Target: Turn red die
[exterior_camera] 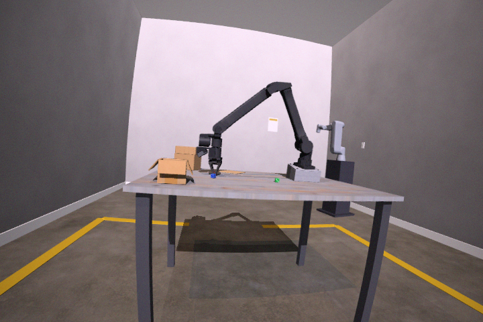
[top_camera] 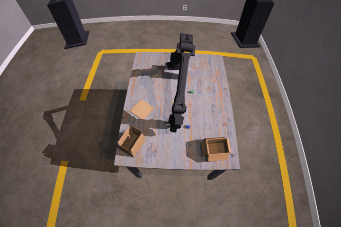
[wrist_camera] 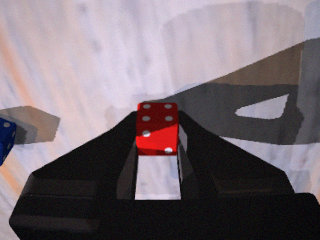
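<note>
In the wrist view the red die (wrist_camera: 158,128) sits between my two black fingertips, with a four-pip face turned toward the camera. My gripper (wrist_camera: 157,121) is shut on it, close to the wooden table. The blue die (wrist_camera: 6,139) lies just to the left; it also shows in the overhead view (top_camera: 187,126) and in the side view (exterior_camera: 212,176). My gripper (top_camera: 173,127) (exterior_camera: 215,168) points down beside it. The tan mat (top_camera: 141,109) lies flat to the left of the arm. The green die (top_camera: 191,91) sits mid-table, also in the side view (exterior_camera: 276,180).
An open cardboard box (top_camera: 216,148) stands at the table's front right. A second box (top_camera: 131,140) lies tipped at the front left edge. The arm's base (top_camera: 173,63) is at the table's far edge. Two dark pillars (top_camera: 67,22) (top_camera: 252,21) stand beyond the table.
</note>
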Action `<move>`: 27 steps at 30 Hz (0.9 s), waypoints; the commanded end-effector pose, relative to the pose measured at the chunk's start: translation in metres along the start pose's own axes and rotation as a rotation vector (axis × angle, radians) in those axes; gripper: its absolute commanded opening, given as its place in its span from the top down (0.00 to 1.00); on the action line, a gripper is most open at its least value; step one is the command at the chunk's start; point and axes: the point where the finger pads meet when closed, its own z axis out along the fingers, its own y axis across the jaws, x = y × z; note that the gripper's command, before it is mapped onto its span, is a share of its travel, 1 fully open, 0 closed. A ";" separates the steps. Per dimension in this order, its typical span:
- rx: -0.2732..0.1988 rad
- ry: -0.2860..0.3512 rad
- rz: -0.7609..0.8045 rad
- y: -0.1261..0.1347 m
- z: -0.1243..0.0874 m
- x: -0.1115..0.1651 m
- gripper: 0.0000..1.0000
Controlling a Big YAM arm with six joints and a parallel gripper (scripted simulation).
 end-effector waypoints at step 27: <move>0.002 0.018 0.001 -0.003 -0.093 0.001 0.85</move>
